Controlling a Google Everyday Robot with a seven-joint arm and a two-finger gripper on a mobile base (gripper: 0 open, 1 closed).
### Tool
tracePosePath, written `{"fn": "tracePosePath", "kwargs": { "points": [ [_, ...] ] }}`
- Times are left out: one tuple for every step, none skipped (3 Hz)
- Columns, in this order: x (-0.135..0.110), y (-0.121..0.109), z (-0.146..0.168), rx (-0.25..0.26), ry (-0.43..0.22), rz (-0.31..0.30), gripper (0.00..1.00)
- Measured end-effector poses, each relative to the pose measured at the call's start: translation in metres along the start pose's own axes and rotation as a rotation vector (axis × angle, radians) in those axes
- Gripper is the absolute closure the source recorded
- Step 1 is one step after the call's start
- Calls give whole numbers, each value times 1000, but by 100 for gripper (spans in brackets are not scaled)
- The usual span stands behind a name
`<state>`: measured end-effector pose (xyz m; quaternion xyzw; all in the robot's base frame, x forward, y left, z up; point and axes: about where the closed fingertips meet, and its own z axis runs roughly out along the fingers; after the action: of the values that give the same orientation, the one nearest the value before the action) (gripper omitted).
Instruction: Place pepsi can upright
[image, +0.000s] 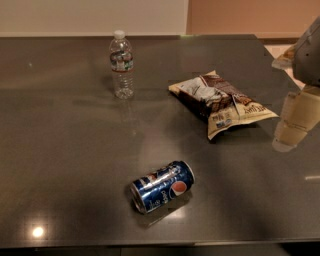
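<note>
The pepsi can (162, 186), blue with the round red-white-blue logo and silver ends, lies on its side on the dark grey table (65, 150), near the front middle, its top pointing to the back right. My gripper (292, 125) hangs at the right edge of the view, above the table, well to the right of and behind the can. It holds nothing that I can see.
A clear plastic water bottle (121, 65) stands upright at the back left of centre. A crumpled brown and white snack bag (220, 102) lies at the back right, between the can and the gripper. The table's front edge runs just below the can.
</note>
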<state>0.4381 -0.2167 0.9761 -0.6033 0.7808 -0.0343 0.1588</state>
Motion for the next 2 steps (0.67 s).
{"fn": "tracePosePath", "kwargs": {
  "points": [
    [-1, 0, 0, 2, -1, -1, 0],
    [-19, 3, 4, -17, -24, -49, 0]
  ]
}}
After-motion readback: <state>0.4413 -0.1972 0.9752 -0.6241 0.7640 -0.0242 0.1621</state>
